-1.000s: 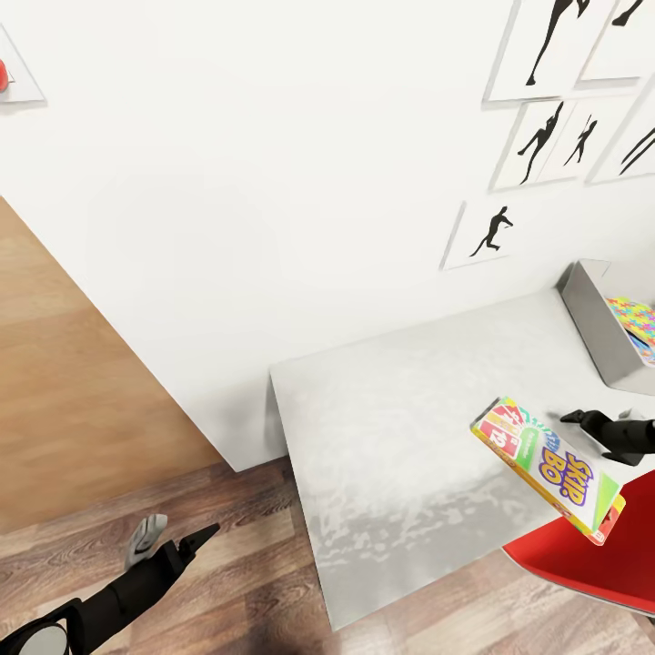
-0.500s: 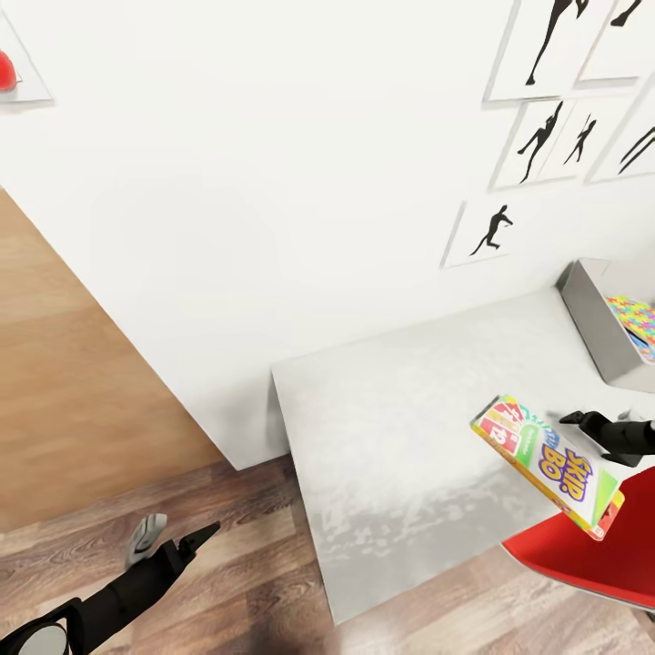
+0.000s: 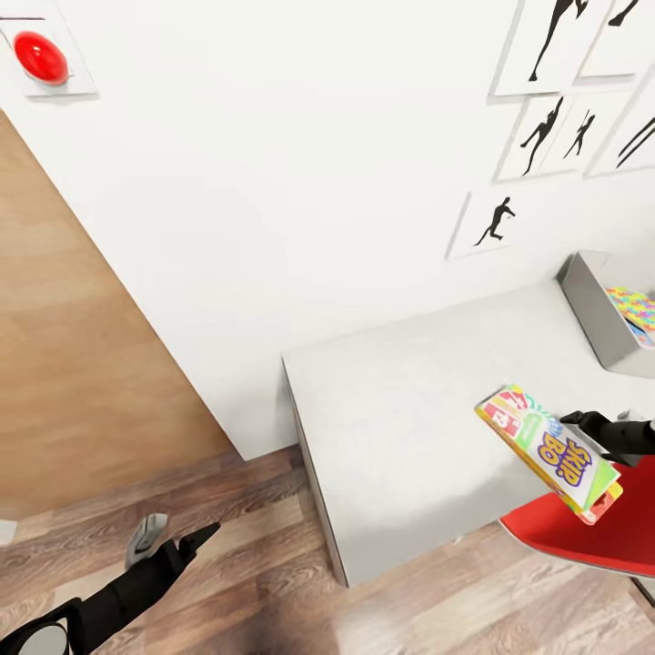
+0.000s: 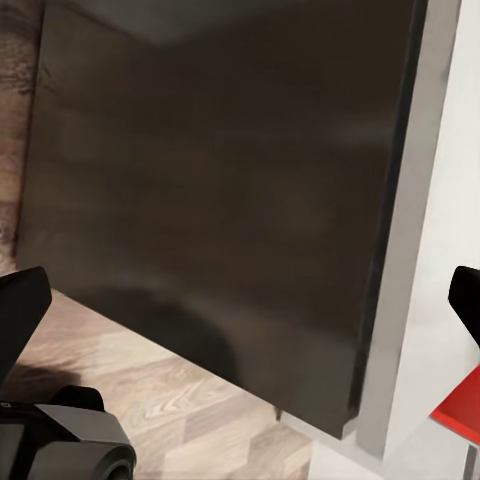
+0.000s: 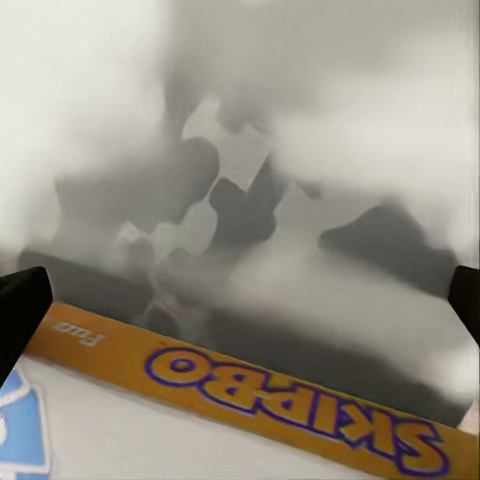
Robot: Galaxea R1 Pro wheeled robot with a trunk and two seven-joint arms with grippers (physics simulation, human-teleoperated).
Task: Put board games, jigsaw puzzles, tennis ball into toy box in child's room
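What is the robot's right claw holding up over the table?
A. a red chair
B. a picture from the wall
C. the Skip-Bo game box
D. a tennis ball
C. The right claw grips the colourful Skip-Bo game box above the grey table, and the Skip-Bo lettering also reads along the box edge in the right wrist view.

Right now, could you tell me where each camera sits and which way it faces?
Head view: on the head, facing down over the table and toy box; left gripper and right gripper show.
Left wrist view: near the left gripper, facing the table's dark side; fingertips show.
Right wrist view: facing the tabletop across the Skip-Bo box.
Shared: head and right wrist views show that box.
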